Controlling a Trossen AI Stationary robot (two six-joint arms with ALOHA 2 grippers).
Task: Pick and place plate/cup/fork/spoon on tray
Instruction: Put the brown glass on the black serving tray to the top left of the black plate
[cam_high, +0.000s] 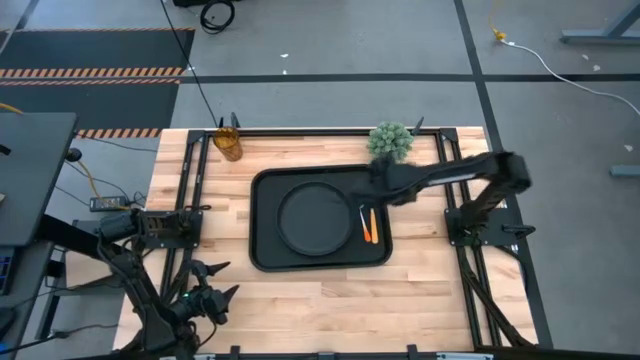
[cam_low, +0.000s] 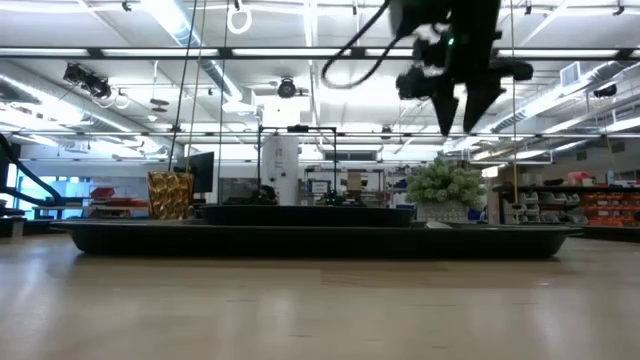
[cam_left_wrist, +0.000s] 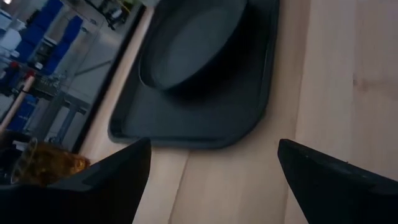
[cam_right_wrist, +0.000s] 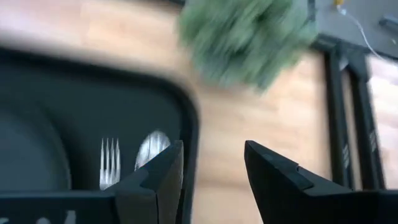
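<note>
A round dark-grey plate (cam_high: 313, 219) is seen inside the large black rectangular tray (cam_high: 268, 250) on the pale wooden worktop (cam_high: 330, 300), with the orange-handled fork (cam_right_wrist: 109, 163) and orange-handled spoon (cam_right_wrist: 150, 149) laid side by side just beside it on the tray. The translucent amber cup (cam_high: 228, 143) is left standing off the tray, near the worktop's far corner. The right gripper (cam_right_wrist: 211, 180) is held parted and empty above the tray's edge, near a spiky green plant (cam_high: 391, 141). The left gripper (cam_left_wrist: 208, 177) is kept spread wide, well apart.

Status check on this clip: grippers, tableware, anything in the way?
Left gripper open, parked near table front. Right gripper open, empty, above tray rim near plant. Plate, fork, spoon on tray; cup off it, back-left corner, unobstructed.
</note>
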